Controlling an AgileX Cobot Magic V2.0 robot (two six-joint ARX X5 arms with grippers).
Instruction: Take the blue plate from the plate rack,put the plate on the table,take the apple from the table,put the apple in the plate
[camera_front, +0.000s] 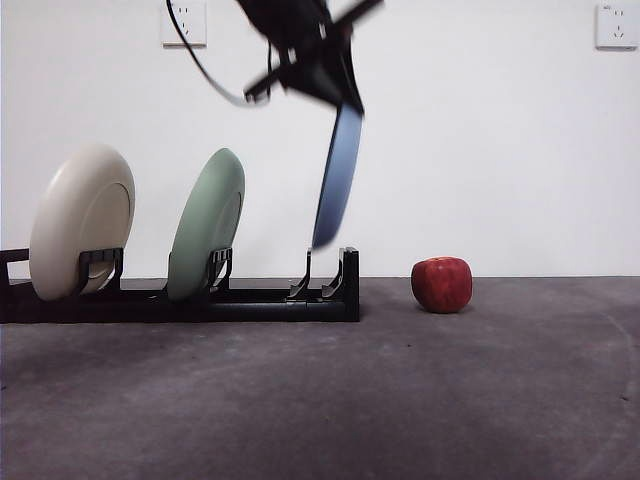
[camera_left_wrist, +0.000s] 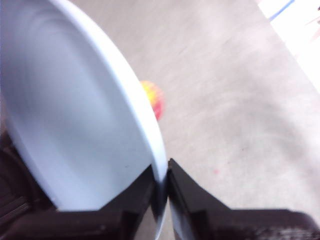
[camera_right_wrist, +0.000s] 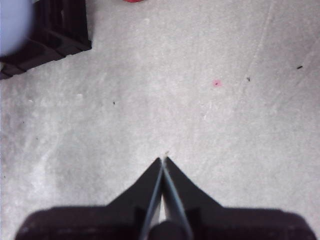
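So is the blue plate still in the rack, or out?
Out: the blue plate hangs on edge above the plate rack, pinched at its rim by the left tool.

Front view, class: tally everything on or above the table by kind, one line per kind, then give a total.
Plates: 3, namely the blue plate held in the air by the left gripper, plus the cream plate and green plate standing in the rack.
Plate racks: 1, the plate rack.
Apples: 1, the apple on the table.
Total: 5.
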